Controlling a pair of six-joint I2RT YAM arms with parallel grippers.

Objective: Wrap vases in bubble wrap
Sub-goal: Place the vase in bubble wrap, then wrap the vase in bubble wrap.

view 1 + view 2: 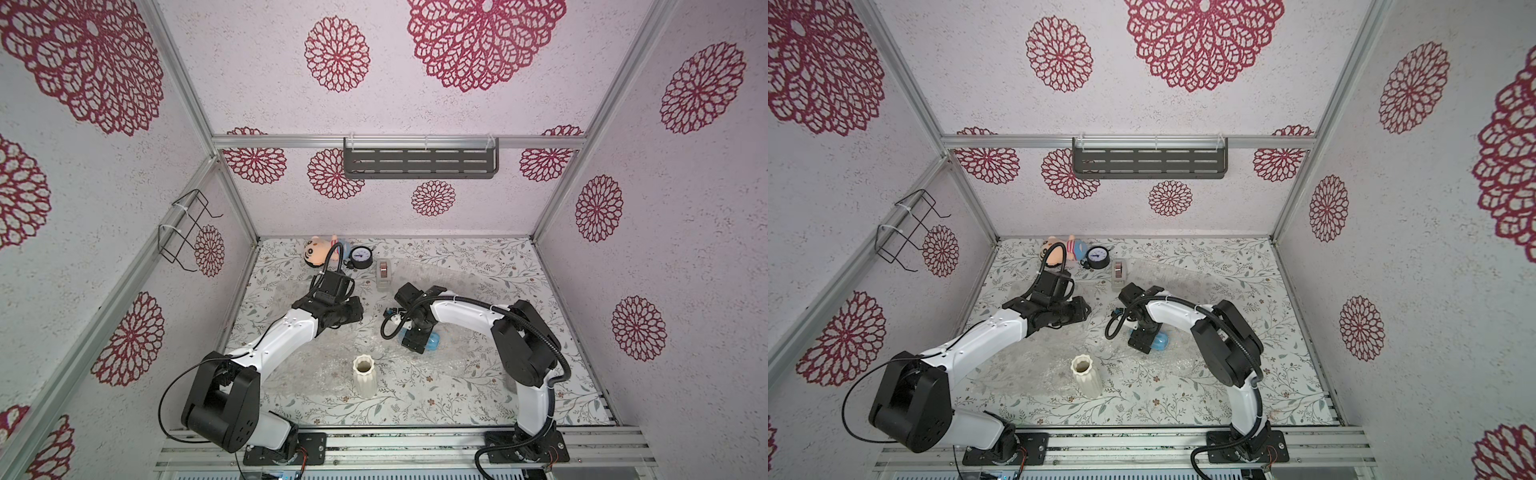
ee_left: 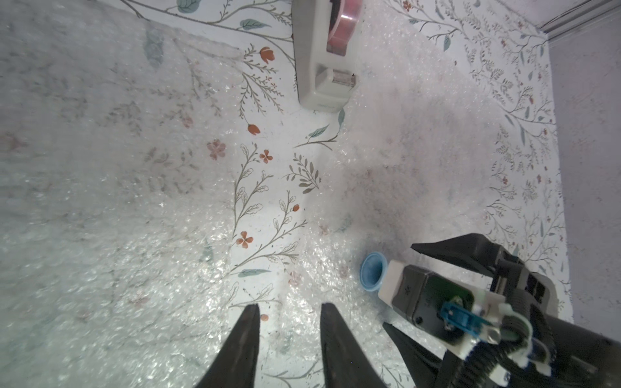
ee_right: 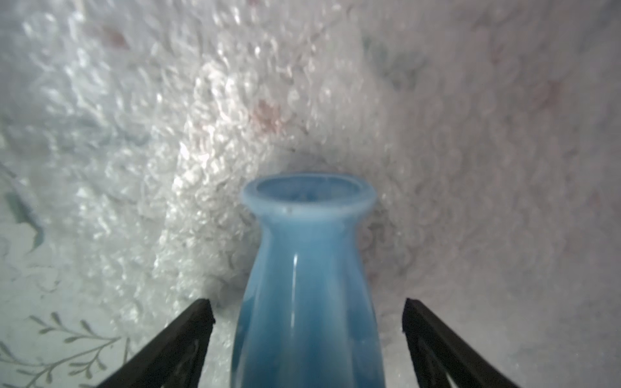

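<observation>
**On the flowery counter (image 1: 552,374): blue vase (image 3: 307,285) lying down, cream vase (image 1: 364,376) standing up**

The blue vase lies on its side on the bubble wrap (image 2: 100,235). The right pincer (image 3: 306,302) is wide open around it, with a gap on each side, and holds nothing. From above, the right arm hides most of this vase. The left pincer (image 2: 289,307) is half open over the wrap, with nothing between its fingers. The cream vase stands near the front. A tape dispenser (image 2: 324,67), a doll (image 1: 318,251) and a round gauge (image 1: 361,257) sit at the back.
</observation>
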